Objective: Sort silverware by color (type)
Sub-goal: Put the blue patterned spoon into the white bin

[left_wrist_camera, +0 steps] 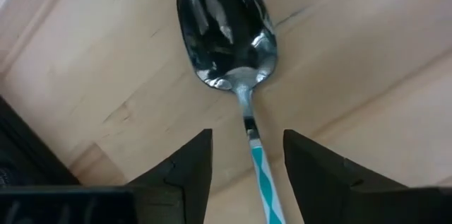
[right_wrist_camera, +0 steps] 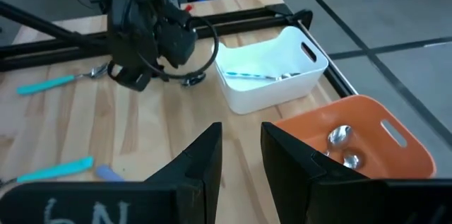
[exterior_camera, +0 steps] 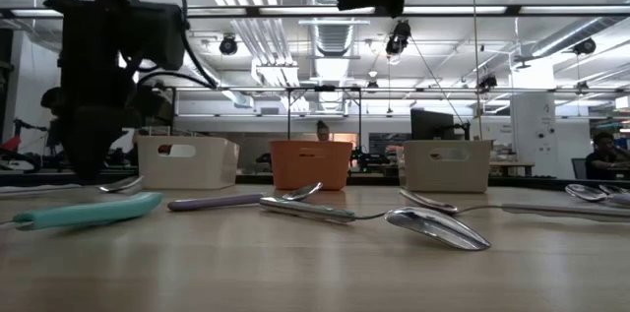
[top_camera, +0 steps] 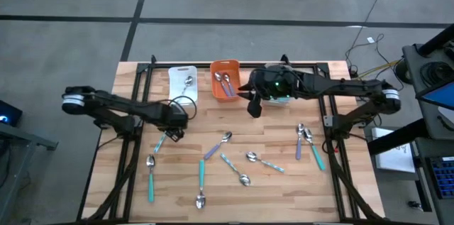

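Spoons with metal bowls and coloured handles lie scattered on the wooden table point(top_camera: 284, 189). My left gripper point(top_camera: 172, 129) point(left_wrist_camera: 247, 157) is down at the table's left part, open. Its fingers stand on either side of the neck of a spoon with a teal-and-white striped handle point(left_wrist_camera: 263, 174), without touching it. The spoon's bowl point(left_wrist_camera: 224, 30) lies flat on the wood ahead of them. My right gripper point(top_camera: 255, 106) point(right_wrist_camera: 240, 155) hovers open and empty near the orange bin point(top_camera: 225, 69). Teal spoons point(top_camera: 201, 177) and purple spoons point(top_camera: 215, 148) lie nearer the near edge.
A white bin point(right_wrist_camera: 272, 93) holding a striped spoon and the orange bin point(right_wrist_camera: 367, 121) holding spoons stand along the far edge. A third, white bin point(exterior_camera: 448, 164) stands to their right, under my right arm. More spoons point(top_camera: 306, 141) lie at the table's right. Bare wood lies between the two grippers.
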`<state>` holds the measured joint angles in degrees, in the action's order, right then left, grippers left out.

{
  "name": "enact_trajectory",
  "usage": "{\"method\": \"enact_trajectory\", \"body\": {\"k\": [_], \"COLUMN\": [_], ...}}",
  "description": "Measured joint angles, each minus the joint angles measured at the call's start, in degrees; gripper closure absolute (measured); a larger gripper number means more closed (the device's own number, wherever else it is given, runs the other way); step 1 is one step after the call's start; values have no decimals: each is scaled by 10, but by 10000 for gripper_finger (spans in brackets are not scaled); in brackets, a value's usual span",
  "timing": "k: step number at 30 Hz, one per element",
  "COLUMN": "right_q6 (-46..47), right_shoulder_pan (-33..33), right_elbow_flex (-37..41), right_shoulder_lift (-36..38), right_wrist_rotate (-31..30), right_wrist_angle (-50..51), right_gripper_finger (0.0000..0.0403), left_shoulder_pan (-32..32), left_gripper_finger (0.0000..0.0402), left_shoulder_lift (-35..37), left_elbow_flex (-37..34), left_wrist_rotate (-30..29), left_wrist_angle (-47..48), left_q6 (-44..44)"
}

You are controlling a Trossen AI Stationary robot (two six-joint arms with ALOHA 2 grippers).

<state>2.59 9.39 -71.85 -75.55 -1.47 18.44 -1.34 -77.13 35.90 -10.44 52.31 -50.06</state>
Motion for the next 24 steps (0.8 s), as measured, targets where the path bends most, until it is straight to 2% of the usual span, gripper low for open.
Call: {"method": "enact_trajectory", "body": {"k": [8, 22, 24], "right_q6": [0, -15, -18], "right_shoulder_pan": [0, 0, 0], "right_elbow_flex": [15, 15, 15], "right_shoulder_lift": [14, 5, 5], "right_wrist_rotate": [0, 0, 0], "right_wrist_angle": [-8, -8, -8], "right_gripper_finger": [312, 312, 312], "left_shoulder_pan": [0, 0, 0], "left_gripper_finger": [269, 388, 395], "left_shoulder_lift": [-36, -52, -52], "left_elbow_flex": [0, 1, 1], "left_wrist_rotate": [1, 15, 15], "left_wrist_angle": [-13, -38, -39], "left_q6": [0, -12, -18]}}
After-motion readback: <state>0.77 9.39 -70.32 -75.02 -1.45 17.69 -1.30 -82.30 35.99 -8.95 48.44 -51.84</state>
